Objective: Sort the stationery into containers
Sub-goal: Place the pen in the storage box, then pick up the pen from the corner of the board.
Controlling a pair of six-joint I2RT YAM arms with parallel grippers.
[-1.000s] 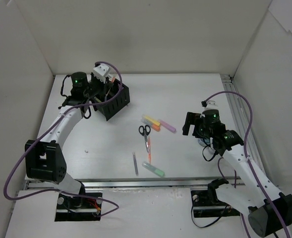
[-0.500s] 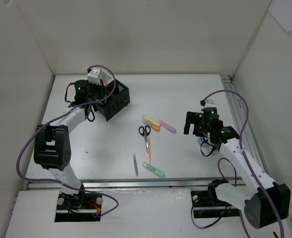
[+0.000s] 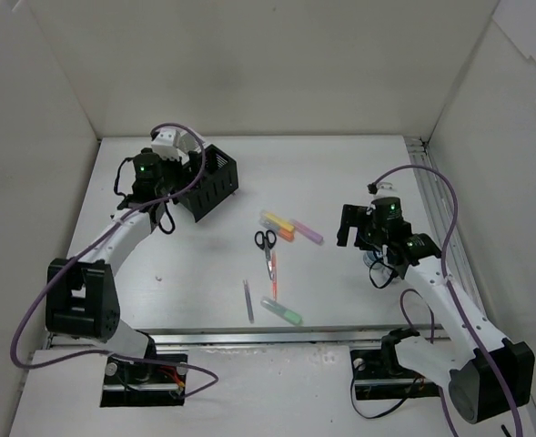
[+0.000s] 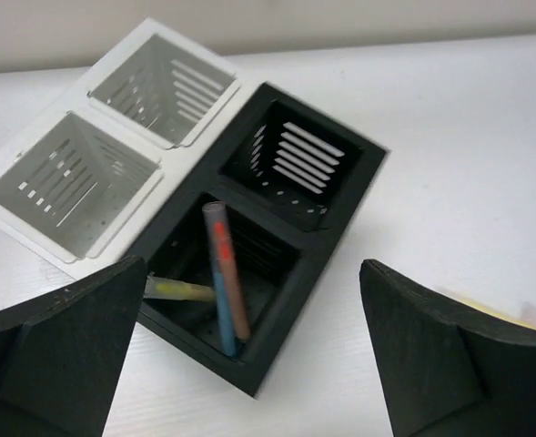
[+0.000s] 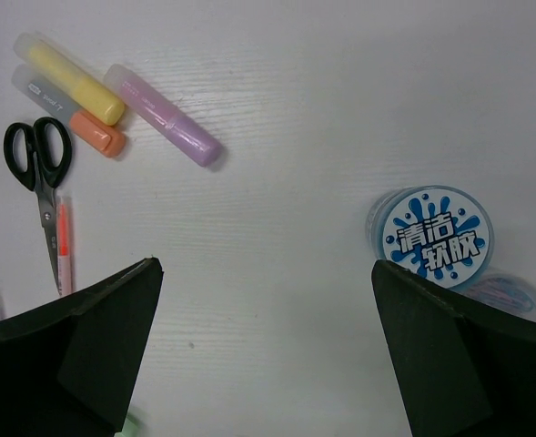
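The containers are joined mesh cups, two white and two black. In the near black cup a blue pen and an orange pen lean together, with a yellow highlighter beside them. My left gripper hangs open just above that cup, holding nothing. On the table lie black scissors, a slim orange pen, and yellow, orange and pink highlighters. My right gripper is open over bare table to their right.
A round tub with a blue label sits by my right finger. In the top view a grey pen and a green highlighter lie nearer the front edge. White walls enclose the table on three sides.
My left gripper, shut a moment ago, has opened over the containers, and its wrist has turned. The right arm and the loose stationery have stayed where they were.
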